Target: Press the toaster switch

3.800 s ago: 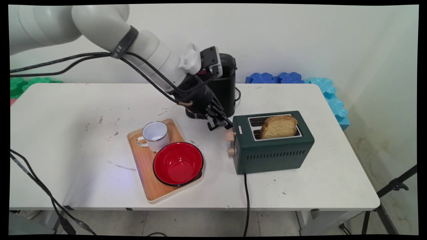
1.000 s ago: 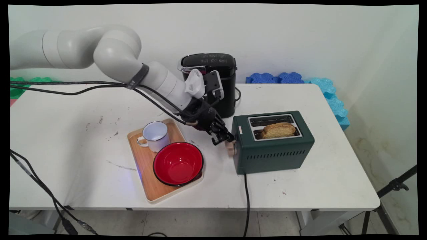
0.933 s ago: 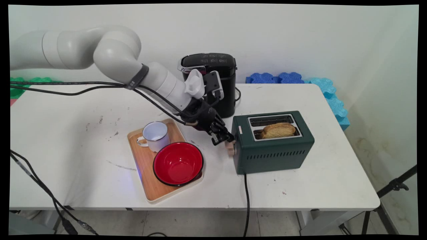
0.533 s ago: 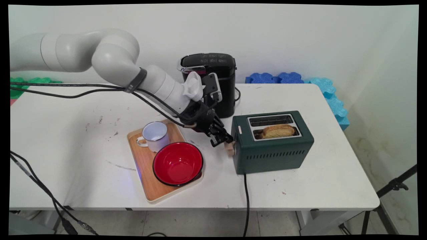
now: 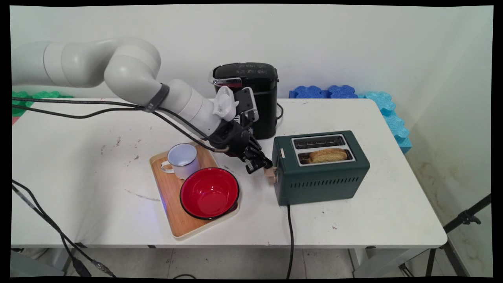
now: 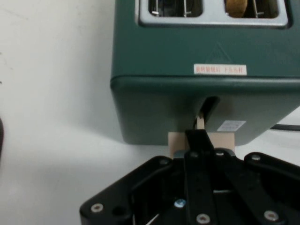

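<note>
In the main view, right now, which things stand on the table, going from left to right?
White mug → red bowl → gripper → green toaster. Mug and bowl sit on the wooden tray; the black coffee machine stands behind the gripper.

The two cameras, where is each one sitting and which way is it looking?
Main view: sits above the table's near side, looking down across it at the wall; shows the white arm and gripper.
Hand view: sits on the hand, looking along the gripper at the toaster's end; shows the black linkage.
Both show the green toaster, its wooden lever and the toast.
</note>
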Robot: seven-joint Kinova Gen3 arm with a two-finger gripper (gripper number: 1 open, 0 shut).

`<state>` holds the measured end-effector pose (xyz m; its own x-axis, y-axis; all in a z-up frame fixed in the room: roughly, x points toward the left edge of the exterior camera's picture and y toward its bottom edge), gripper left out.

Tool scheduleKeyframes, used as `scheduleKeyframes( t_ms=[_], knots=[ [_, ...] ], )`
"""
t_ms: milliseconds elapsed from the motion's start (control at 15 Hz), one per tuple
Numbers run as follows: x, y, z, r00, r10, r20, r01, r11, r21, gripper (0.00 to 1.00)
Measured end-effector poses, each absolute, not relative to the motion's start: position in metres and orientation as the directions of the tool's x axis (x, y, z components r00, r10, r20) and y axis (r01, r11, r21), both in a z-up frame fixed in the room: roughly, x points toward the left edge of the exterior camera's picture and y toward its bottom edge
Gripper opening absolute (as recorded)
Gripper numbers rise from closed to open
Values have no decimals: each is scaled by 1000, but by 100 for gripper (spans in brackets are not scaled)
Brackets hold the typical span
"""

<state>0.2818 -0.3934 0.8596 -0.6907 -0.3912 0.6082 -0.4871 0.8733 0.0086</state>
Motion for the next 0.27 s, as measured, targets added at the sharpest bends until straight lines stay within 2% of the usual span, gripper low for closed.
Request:
scheduleKeyframes(
  t_ms=[267],
  knots=[
    [286, -391, 860, -690, -395, 606, -493, 870, 6, 0]
  ],
)
